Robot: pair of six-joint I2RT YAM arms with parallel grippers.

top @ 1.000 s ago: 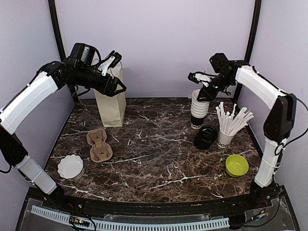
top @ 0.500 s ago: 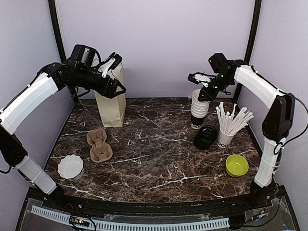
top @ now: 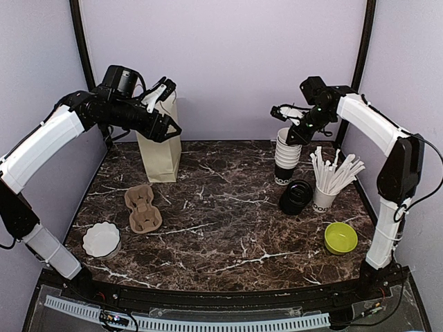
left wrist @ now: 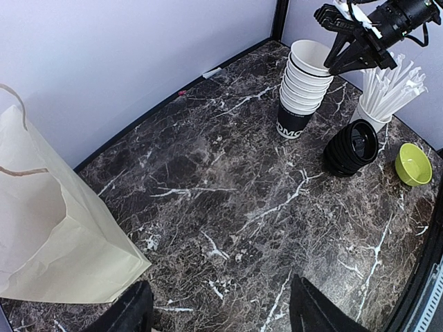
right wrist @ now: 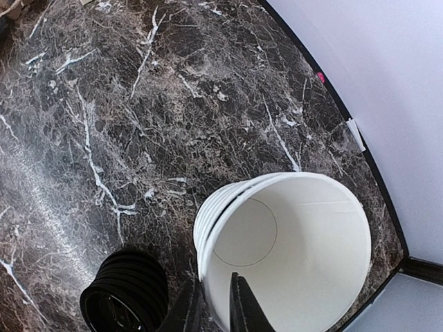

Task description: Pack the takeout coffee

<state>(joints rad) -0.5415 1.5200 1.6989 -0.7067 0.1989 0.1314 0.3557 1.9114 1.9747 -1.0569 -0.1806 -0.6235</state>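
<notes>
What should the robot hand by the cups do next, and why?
Probably lift the top cup straight up off the stack of cups. The right gripper has its jaws on either side of that cup's rim, seemingly pinching it, and the cup sits nested in the others.

Upright nested cup stack [top: 286, 158], black lid stack [top: 296, 196] just beside

Left side: paper bag [top: 159, 149] rearmost, cup carrier [top: 142, 207] before it, fluted bowl [top: 102, 239] foremost. Right side: stack of paper cups [top: 286, 158] rearmost, stack of lids [top: 296, 196] before it, cup of sticks [top: 324, 197] beside the lids, plain bowl [top: 340, 237] foremost.
</notes>
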